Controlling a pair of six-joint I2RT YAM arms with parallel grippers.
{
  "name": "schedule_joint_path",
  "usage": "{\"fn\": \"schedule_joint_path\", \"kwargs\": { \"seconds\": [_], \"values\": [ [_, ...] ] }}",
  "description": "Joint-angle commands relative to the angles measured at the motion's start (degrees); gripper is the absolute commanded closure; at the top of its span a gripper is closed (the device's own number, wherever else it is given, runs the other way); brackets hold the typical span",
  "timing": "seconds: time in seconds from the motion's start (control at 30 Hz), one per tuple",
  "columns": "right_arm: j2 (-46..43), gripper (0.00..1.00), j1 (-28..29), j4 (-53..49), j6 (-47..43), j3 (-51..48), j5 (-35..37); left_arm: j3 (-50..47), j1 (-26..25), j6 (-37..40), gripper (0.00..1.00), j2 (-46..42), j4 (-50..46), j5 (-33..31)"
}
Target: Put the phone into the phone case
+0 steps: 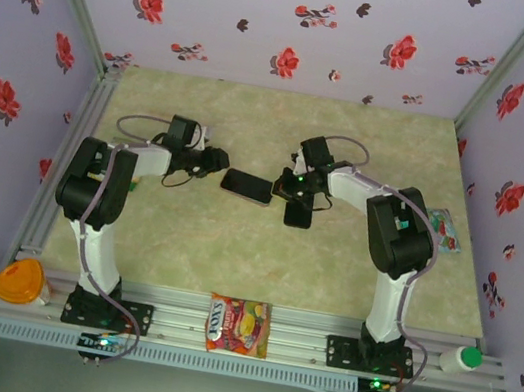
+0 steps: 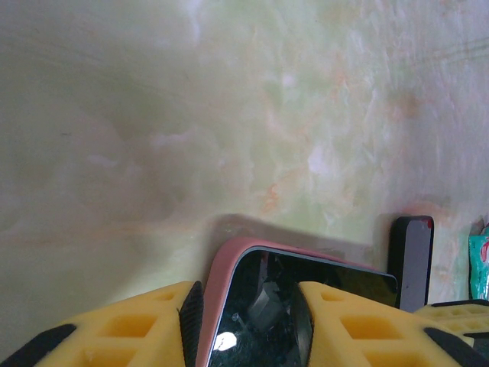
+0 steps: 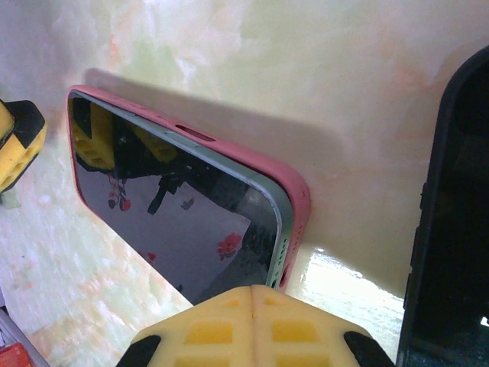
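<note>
Centrally, left claw part open beside tilted phone in pink case; right claw closed at its end; black device beside.

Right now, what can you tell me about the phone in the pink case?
The phone lies screen up in the middle of the table. Its glossy black screen is dark and mirrors the flowered walls. A pale green frame shows inside a matte pink case, standing proud of it at one corner. The left gripper is part open at one end; the shut right gripper sits at the opposite corner.
</note>
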Motion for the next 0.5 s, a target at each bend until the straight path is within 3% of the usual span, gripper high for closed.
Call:
{"fn": "schedule_joint_path", "kwargs": {
  "seconds": [0.0,0.47],
  "values": [
    [1.5,0.94,-0.2,0.5,0.8,1.4,-1.0,-0.3,-0.3,0.5,0.6,0.9,0.2,-0.5],
    [2.6,0.94,-0.1,0.8,1.0,1.6,-1.3,-0.2,-0.4,0.6,0.6,1.3,0.0,-0.4]
  ]
}}
